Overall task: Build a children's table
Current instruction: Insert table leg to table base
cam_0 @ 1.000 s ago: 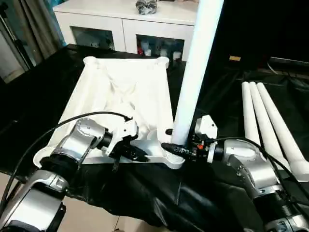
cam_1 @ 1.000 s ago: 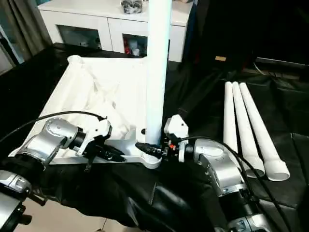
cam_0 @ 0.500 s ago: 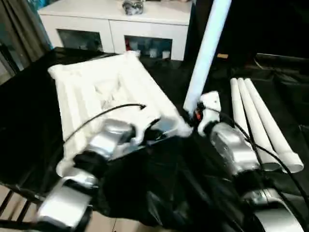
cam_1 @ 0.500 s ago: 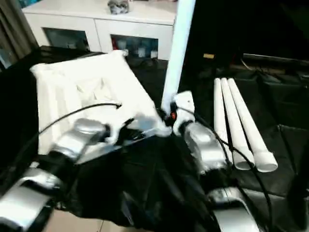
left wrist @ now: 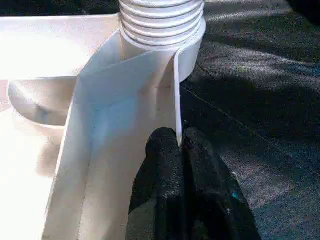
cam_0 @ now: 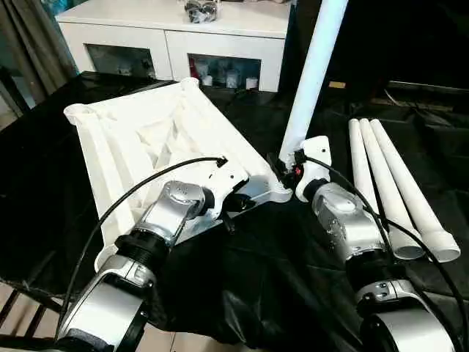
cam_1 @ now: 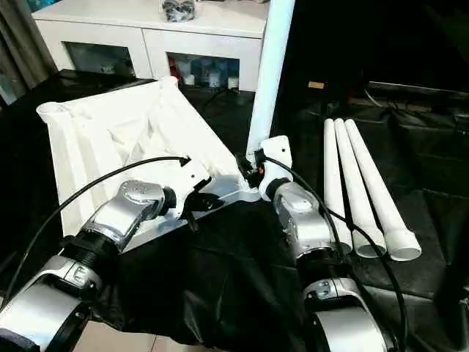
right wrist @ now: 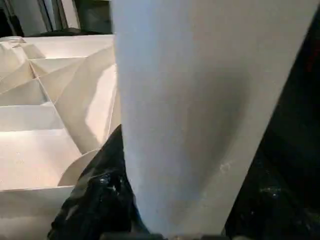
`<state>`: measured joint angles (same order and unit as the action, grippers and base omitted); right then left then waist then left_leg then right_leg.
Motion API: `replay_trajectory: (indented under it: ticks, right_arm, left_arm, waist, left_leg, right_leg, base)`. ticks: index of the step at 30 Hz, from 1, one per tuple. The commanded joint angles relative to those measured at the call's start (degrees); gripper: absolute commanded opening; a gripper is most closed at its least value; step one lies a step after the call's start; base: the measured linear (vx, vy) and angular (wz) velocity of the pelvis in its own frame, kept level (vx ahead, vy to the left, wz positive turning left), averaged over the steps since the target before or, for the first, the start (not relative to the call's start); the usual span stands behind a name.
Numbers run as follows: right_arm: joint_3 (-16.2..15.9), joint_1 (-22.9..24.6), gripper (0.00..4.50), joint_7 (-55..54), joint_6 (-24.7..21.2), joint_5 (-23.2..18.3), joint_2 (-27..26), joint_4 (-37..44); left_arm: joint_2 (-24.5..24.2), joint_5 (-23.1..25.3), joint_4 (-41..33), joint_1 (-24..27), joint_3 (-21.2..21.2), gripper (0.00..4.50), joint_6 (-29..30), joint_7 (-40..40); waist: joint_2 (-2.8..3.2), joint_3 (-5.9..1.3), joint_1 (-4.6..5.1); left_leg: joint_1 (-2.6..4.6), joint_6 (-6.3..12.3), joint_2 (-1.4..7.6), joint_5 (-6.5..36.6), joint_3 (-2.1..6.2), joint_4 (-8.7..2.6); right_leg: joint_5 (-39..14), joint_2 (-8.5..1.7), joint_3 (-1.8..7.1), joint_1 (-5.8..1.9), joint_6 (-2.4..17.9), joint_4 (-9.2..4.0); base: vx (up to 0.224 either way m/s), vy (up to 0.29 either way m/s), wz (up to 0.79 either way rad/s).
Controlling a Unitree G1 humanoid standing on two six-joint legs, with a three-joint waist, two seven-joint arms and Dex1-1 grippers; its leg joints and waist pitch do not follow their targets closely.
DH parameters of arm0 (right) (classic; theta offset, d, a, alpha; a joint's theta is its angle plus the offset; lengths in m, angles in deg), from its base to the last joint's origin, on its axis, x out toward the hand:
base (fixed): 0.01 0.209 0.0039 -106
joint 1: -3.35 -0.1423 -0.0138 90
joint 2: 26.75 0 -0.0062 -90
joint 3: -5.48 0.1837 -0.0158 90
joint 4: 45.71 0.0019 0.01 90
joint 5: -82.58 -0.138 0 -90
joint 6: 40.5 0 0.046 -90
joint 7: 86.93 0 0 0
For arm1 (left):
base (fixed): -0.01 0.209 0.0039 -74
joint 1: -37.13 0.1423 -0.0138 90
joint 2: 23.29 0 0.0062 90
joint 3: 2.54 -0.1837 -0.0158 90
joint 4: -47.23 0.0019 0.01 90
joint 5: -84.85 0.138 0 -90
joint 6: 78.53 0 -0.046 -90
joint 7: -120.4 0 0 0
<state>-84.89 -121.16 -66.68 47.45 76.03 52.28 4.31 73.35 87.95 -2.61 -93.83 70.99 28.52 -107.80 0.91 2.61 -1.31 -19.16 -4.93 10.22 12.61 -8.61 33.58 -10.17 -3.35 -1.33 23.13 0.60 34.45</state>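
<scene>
While left gripper pinches tabletop wall, leg stands socketed.

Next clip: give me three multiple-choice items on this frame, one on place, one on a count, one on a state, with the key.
1. Where do the loose legs lie?
A. On the cabinet
B. On the black cloth on the robot's right side
C. Inside the tabletop

2. How many loose legs lie there?
A. One
B. Three
C. Five

3. What is the left gripper doing?
A. Pinching the tabletop's thin rim wall
B. Hanging open over the cloth
C. Holding a leg

Key: B, they rest right of the right arm; B, three tubes side by side; A, the wrist view shows both fingers shut on the wall.
</scene>
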Motion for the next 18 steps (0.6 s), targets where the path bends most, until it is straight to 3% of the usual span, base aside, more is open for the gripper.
replay_trajectory:
  ticks: [1,2,3,8,14,18]
  right_arm:
    - [-1.6,2.4,2.63,2.3,-2.6,0.2,-1.7,-5.2]
    - [-1.6,2.5,2.63,2.9,-2.3,0.0,-1.7,-4.8]
    - [-1.3,2.8,3.00,4.9,-1.6,-1.0,-1.6,-3.8]
    - [-1.6,4.1,3.31,11.2,-1.2,-3.0,-0.2,-0.2]
    - [-4.5,7.0,3.85,21.8,-3.0,-4.2,3.5,6.3]
    - [-6.9,9.2,3.85,28.8,-3.5,-5.0,6.6,11.2]
  left_arm:
    - [0.6,-0.6,-2.7,-0.4,-1.2,0.00,-2.0,-2.2]
    - [0.4,-0.7,-2.8,-0.3,-1.2,0.00,-2.2,-2.5]
    - [0.1,-0.9,-3.0,-0.1,-1.5,0.00,-2.6,-3.7]
    - [-1.4,-1.3,-4.1,1.1,-1.9,0.00,-6.2,-7.7]
    - [-4.2,-2.3,-5.7,2.7,-2.6,0.00,-8.2,-13.7]
    - [-6.5,-2.9,-6.3,3.4,-3.0,0.00,-11.5,-18.8]
  waist:
    - [0.29,-2.74,-0.37]
    - [0.29,-2.76,-0.51]
    - [0.26,-2.97,-0.67]
    - [0.48,-3.36,-1.12]
    - [0.74,-3.51,-1.69]
    - [0.81,-3.39,-2.35]
  left_leg:
    - [-0.83,1.35,1.87,14.0,0.11,-4.62]
    - [-0.84,1.51,1.88,13.5,0.03,-4.55]
    - [-1.04,2.16,1.87,11.0,-0.02,-4.45]
    - [-0.96,4.52,2.11,5.7,-0.28,-3.98]
    - [-1.17,6.92,2.47,2.5,-0.47,-3.57]
    - [-1.01,6.01,2.63,3.5,-0.51,-3.63]
  right_leg:
    - [-17.7,-3.96,2.07,-2.71,12.8,-5.02]
    - [-16.6,-3.94,2.08,-2.73,13.0,-5.02]
    - [-11.5,-3.81,2.04,-3.11,14.0,-4.47]
    - [-1.6,-4.02,1.78,-3.52,17.1,-3.72]
    - [4.3,-4.23,1.32,-3.74,18.6,-2.94]
    - [1.5,-4.19,1.08,-3.88,18.0,-3.17]
  base:
    - [0.000,0.000,0.00]
    - [0.000,0.000,0.00]
    - [0.000,0.000,0.00]
    - [0.000,0.000,0.00]
    - [0.000,0.000,0.00]
    - [0.000,0.000,0.00]
